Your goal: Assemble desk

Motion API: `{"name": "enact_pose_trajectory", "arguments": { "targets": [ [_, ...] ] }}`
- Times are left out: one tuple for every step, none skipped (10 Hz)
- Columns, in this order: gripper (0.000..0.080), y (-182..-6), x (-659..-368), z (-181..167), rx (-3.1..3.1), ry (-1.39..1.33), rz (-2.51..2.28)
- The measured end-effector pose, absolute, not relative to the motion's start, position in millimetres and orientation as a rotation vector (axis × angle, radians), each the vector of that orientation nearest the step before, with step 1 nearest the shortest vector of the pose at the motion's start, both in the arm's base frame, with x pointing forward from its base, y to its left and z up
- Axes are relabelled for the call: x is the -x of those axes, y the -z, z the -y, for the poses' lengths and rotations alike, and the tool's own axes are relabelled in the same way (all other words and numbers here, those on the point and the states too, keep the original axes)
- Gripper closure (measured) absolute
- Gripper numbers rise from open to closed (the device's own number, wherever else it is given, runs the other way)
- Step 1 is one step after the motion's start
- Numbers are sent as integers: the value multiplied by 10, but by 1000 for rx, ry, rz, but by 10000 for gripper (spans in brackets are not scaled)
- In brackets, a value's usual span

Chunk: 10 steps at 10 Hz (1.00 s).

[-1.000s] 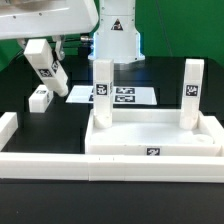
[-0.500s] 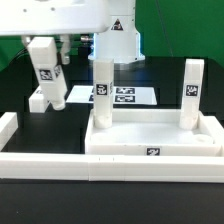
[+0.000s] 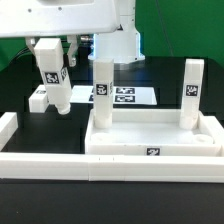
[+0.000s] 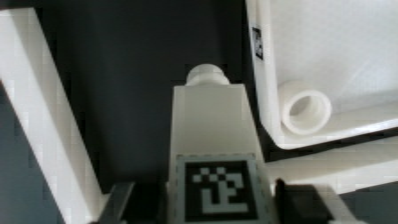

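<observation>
The desk's white tray-like slab (image 3: 150,138) lies rim-up at the front of the exterior view, a tag on its front wall. Two white tagged legs (image 3: 102,92) (image 3: 190,93) stand upright in it. My gripper (image 3: 48,52) is shut on a third leg (image 3: 54,85), which hangs nearly upright above the black table, to the exterior view's left of the slab. Another leg (image 3: 38,98) lies flat on the table just behind it. In the wrist view the held leg (image 4: 217,125) points away between my dark fingers (image 4: 125,203), its peg end beside the slab's corner hole (image 4: 306,110).
The marker board (image 3: 125,96) lies flat behind the slab. Long white border rails run along the front (image 3: 60,165) and on the exterior view's left (image 3: 8,128). A rail (image 4: 45,130) also shows beside the held leg in the wrist view. The robot base (image 3: 118,40) stands at the back.
The gripper has carried the leg toward the exterior view's right and turned it from tilted to nearly upright. The slab and its two standing legs have not moved.
</observation>
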<state>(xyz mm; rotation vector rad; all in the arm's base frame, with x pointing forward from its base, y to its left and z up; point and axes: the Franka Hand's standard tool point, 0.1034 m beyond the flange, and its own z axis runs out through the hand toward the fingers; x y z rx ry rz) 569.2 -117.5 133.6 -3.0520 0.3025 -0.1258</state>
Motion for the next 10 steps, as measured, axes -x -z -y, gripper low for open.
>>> {"name": "enact_pose_trajectory", "arguments": {
  "targets": [
    [514,-1340,-5711,1187,3057,150,-304],
    [514,-1373,-5790,1186,3076,308,-346],
    [514,-1416,-5828,932,3063,393,-382],
    [514,-1453,-5885,662,3046,415,-386],
    [514,-1450,-5915,457,3027,416,-426],
    [514,-1434,-5918,338,3021,409,-432],
    [514,-1428,-5913,359,3021,408,-443],
    [514,-1427,-5912,367,3022,408,-444],
    [514,-1424,-5911,359,3022,407,-442],
    [514,-1429,-5912,319,3021,406,-445]
  ]
}}
